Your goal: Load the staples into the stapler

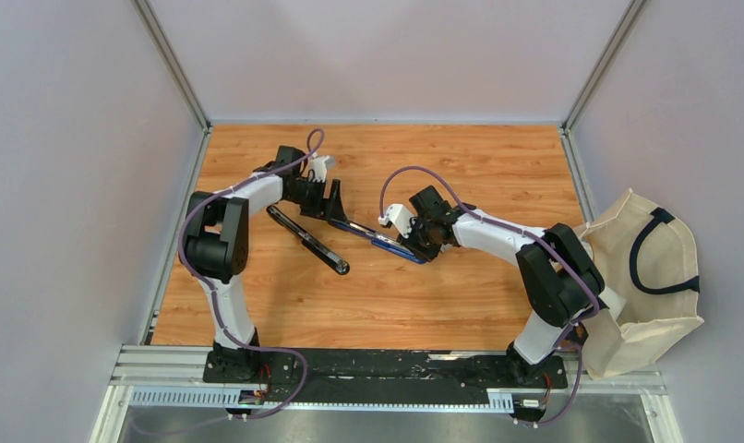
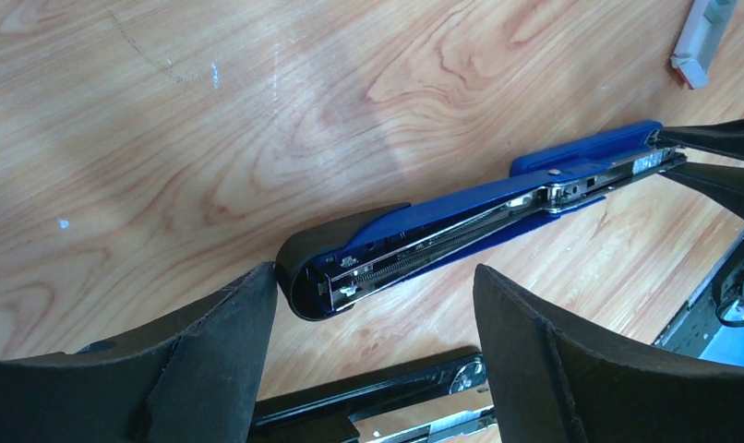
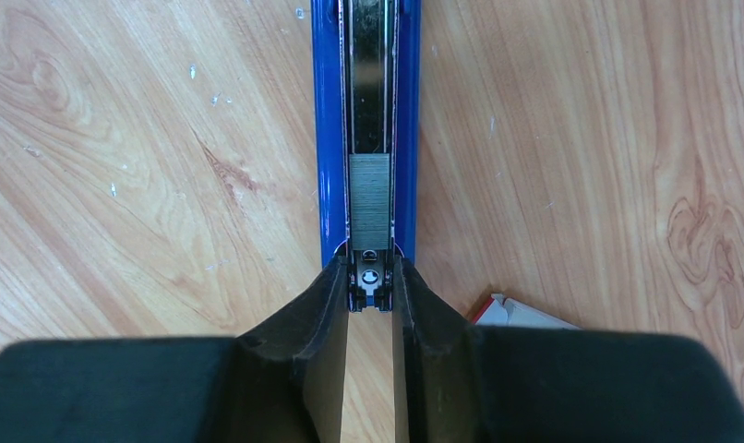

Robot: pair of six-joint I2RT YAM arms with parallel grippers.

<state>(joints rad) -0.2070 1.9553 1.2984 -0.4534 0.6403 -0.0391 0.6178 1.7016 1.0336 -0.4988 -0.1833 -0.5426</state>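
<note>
Your left arm (image 1: 225,309) and right arm (image 1: 493,235) are built alike: slim white links joined by chunky black motor housings, each rising from a black base (image 1: 230,367) on a silver rail. A purple cable (image 1: 407,169) loops loosely along each arm, and a small white camera block (image 1: 398,219) sits at each wrist. The jaws are matte black, broad and wedge-shaped, with flat inner faces.
</note>
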